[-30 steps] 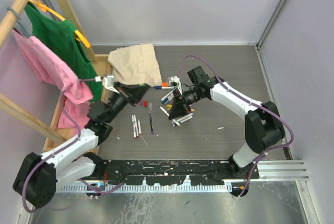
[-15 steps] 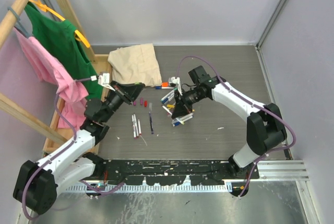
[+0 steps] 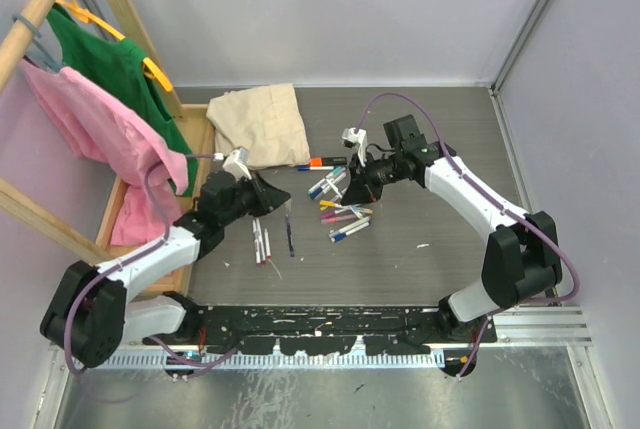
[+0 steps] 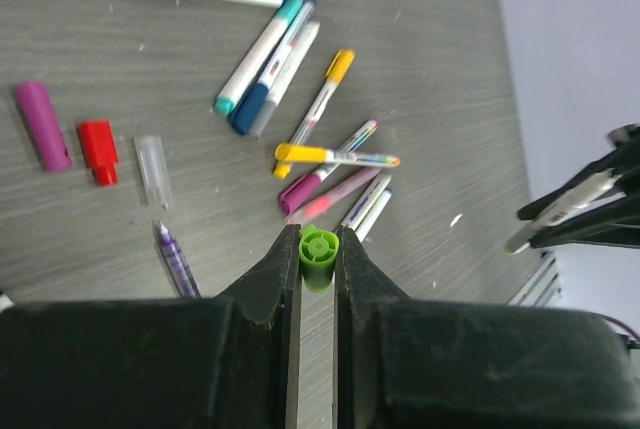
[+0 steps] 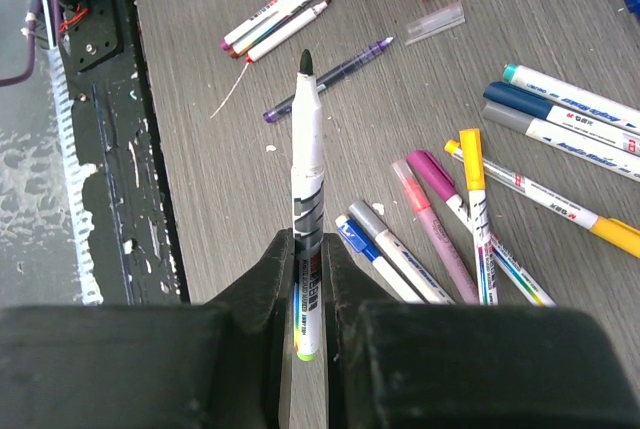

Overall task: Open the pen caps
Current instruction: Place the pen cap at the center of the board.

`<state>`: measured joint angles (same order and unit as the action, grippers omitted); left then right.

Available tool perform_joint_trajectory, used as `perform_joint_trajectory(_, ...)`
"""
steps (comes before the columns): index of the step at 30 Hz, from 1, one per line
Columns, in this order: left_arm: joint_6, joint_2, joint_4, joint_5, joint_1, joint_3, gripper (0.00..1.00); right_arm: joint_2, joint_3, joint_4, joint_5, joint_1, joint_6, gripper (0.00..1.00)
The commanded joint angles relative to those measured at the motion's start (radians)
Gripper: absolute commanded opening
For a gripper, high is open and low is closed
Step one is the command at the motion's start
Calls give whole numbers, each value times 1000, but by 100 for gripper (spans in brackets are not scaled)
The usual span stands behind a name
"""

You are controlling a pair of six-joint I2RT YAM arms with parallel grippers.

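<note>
In the left wrist view a green pen cap (image 4: 318,255) sits pinched between the tips of my left gripper (image 4: 318,249), its hollow end facing the camera. My right gripper (image 5: 308,245) is shut on a white-barrelled pen (image 5: 307,139) whose dark tip is bare and points away from me. Seen from above, the left gripper (image 3: 281,195) and right gripper (image 3: 351,187) hang apart over the pens. Loose purple (image 4: 42,125), red (image 4: 97,150) and clear (image 4: 152,170) caps lie on the table. Several capped pens (image 4: 322,167) are heaped beyond them.
Uncapped pens (image 3: 262,241) lie near the front edge. A thick black marker with an orange cap (image 3: 322,161) rests by a beige cloth (image 3: 258,123). A wooden rack with a pink shirt (image 3: 110,139) and a green shirt (image 3: 120,74) stands at the left.
The right gripper has moved level to the right with the pen. The left gripper has swung lower. Both have stayed shut.
</note>
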<state>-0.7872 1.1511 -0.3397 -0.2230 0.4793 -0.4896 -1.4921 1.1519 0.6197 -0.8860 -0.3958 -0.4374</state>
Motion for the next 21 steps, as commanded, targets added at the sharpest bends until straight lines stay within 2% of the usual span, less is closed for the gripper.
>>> perform_joint_trajectory(1, 88, 51, 235, 148, 82, -151, 0, 30, 12, -38, 10, 10, 22, 1)
perform_joint_trajectory(4, 117, 109, 380, 296, 144, -248, 0, 31, 13, -39, 12, 15, 25, 1)
perform_joint_trajectory(7, 118, 214, 482, 373, 182, -326, 0, 34, 10, -43, 13, 22, 28, 1)
perform_joint_trajectory(16, 118, 435, 649, 447, 234, -532, 0, 39, 6, -54, 16, 36, 38, 1)
perform_joint_trajectory(21, 126, 547, 763, 490, 255, -641, 3, 39, 2, -59, 12, 37, 42, 1)
